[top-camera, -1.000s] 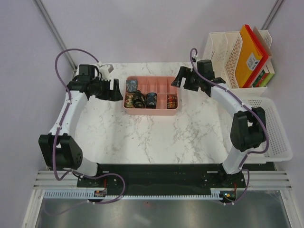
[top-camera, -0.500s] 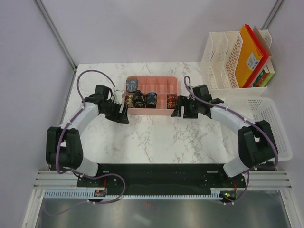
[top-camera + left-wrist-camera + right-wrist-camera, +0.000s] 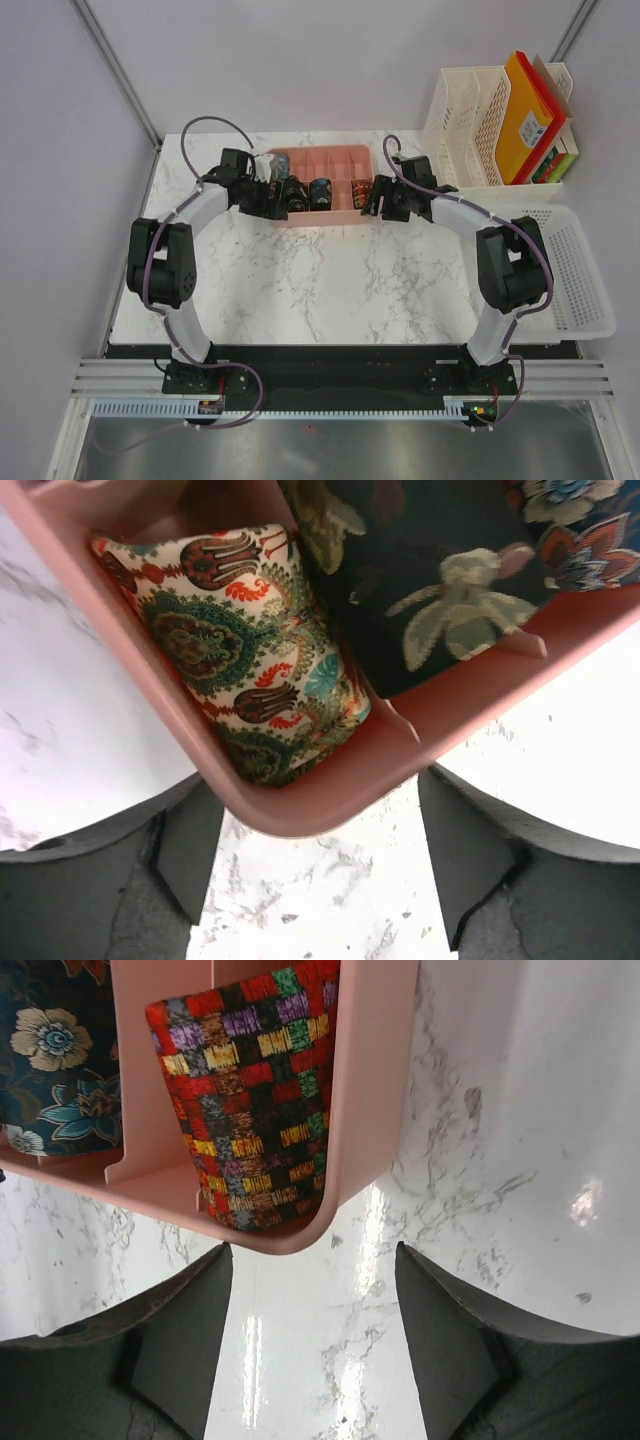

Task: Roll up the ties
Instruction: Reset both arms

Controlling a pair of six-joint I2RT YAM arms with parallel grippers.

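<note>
Two robot arms have swung in to the pink tray (image 3: 320, 150), one at each end. A second ago they were up and away from it. Now the left hand (image 3: 320, 815) has a tray corner sitting between its fingers. The right hand (image 3: 312, 1260) has the other near corner the same way. Both hands are spread wide. The right one has a gap beside the corner, so it is not pinching. I cannot tell if the left one touches. The tray looks a bit farther back on the table (image 3: 330, 280) than before. The ties (image 3: 320, 192) are little rolls tucked inside the tray's boxes. I think the rolling is finished, and the arms are only moving the tray now.
</note>
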